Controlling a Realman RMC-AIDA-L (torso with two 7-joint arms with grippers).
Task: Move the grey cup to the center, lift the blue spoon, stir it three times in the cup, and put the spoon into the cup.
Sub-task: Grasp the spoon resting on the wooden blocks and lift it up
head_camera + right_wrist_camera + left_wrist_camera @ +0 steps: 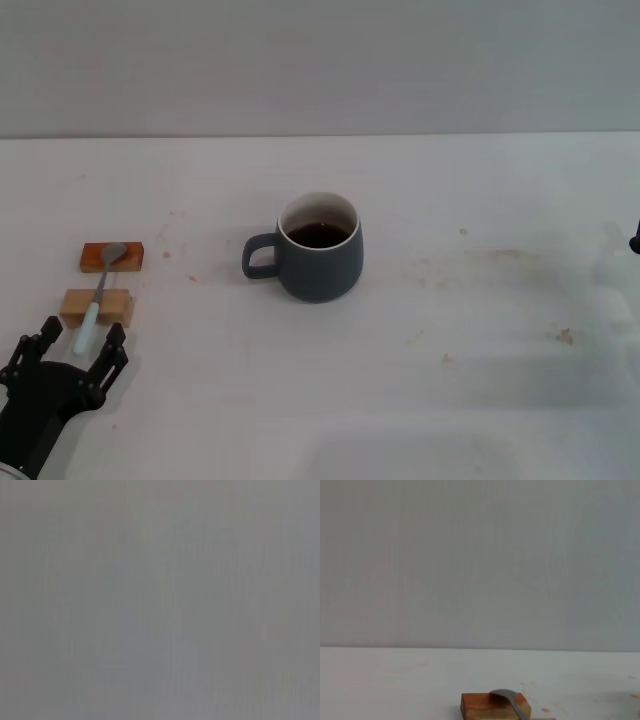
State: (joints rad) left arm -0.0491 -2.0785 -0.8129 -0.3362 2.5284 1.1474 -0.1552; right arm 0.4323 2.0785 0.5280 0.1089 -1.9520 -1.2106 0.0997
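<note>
The grey cup (pixel 318 247) stands upright near the middle of the table, handle toward my left, with dark liquid inside. The blue spoon (pixel 98 297) lies across two small wooden blocks at the left, its metal bowl on the far orange-brown block (pixel 112 257) and its pale handle over the near tan block (pixel 97 307). My left gripper (pixel 80 350) is open just in front of the spoon's handle end, fingers spread to either side of it. The left wrist view shows the spoon's bowl (pixel 512 700) on the block (pixel 485 706). Only a dark sliver of the right arm (pixel 635 240) shows at the right edge.
The white table (pixel 480 330) has faint brown stains to the right of the cup and near the blocks. A plain grey wall runs along the back. The right wrist view shows only plain grey.
</note>
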